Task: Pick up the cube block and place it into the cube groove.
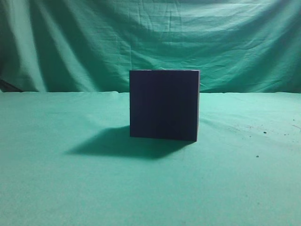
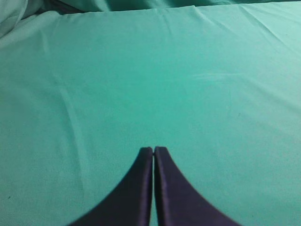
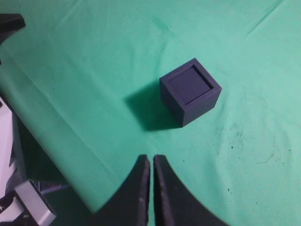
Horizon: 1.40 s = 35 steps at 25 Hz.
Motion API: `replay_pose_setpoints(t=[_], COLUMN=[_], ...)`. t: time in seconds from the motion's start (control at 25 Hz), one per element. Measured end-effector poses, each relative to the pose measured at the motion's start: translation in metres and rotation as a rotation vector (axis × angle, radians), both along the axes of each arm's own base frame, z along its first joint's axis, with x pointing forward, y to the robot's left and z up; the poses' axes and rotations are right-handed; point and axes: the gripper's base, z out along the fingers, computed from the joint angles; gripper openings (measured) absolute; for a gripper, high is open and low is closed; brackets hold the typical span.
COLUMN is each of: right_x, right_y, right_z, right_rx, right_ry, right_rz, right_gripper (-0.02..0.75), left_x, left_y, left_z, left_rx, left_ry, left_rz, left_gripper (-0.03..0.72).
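The small cube (image 3: 190, 84) sits flush inside the box (image 3: 197, 106), top face up, no long axis. The right pincer (image 3: 151, 160), pressed together, hovers apart; the left pincer (image 2: 154, 150) likewise.

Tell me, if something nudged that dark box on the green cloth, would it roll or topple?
Probably neither. The cube groove stands flat on one broad face and is about as wide as tall, so it would likely slide or drag the green cloth. Its straight edges suggest it is rigid. The cube block seems seated in its top, adding some weight.
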Motion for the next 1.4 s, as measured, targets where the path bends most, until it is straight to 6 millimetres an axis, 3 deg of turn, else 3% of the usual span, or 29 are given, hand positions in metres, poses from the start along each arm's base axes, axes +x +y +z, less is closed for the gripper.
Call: replay_pose_setpoints(t=[0.16,0.36,0.64,0.8,1.2,1.4], right_x=[-0.019,-0.033,-0.030,-0.025,-0.020,-0.017], right_y=[-0.023,-0.040,-0.041,-0.039,-0.061,-0.070], right_z=[-0.015,-0.034,-0.033,-0.045,-0.133,-0.185], right_rx=[0.079,0.051,0.059,0.137,0.324,0.324], right_ry=[-0.078,-0.055,-0.115,-0.231,-0.500,-0.521], right_rz=[0.002,0.003,-0.001,-0.037,-0.448,-0.666], right_gripper=[0.000,0.000,0.000,0.000,0.000,0.000], left_x=[0.000,0.000,0.000,0.000,0.000,0.000], left_y=[0.000,0.000,0.000,0.000,0.000,0.000], left_z=[0.000,0.000,0.000,0.000,0.000,0.000], left_rx=[0.000,0.000,0.000,0.000,0.000,0.000], left_ry=[0.000,0.000,0.000,0.000,0.000,0.000], left_rz=[0.000,0.000,0.000,0.000,0.000,0.000], left_gripper=[0.000,0.000,0.000,0.000,0.000,0.000])
